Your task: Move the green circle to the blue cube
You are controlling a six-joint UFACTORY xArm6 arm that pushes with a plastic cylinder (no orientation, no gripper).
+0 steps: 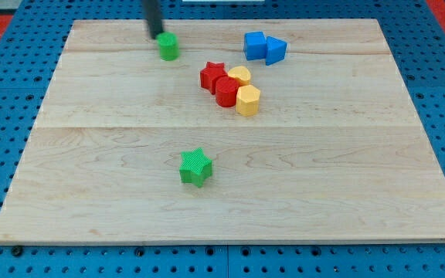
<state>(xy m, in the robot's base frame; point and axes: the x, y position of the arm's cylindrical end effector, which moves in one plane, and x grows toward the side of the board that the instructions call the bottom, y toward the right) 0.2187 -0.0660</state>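
Note:
The green circle (168, 46) is a small green cylinder near the view's top, left of centre. The blue cube (254, 45) sits to its right near the top, touching a blue triangle (275, 50) on its right side. My tip (157, 34) is just up and left of the green circle, close to or touching it. The rod rises out of the view's top edge.
A red star (212, 75), a red cylinder-like block (226, 91), a yellow round block (240, 75) and a yellow hexagon (248, 100) cluster below the blue blocks. A green star (195, 167) lies lower centre. The wooden board (68, 193) lies on a blue pegboard.

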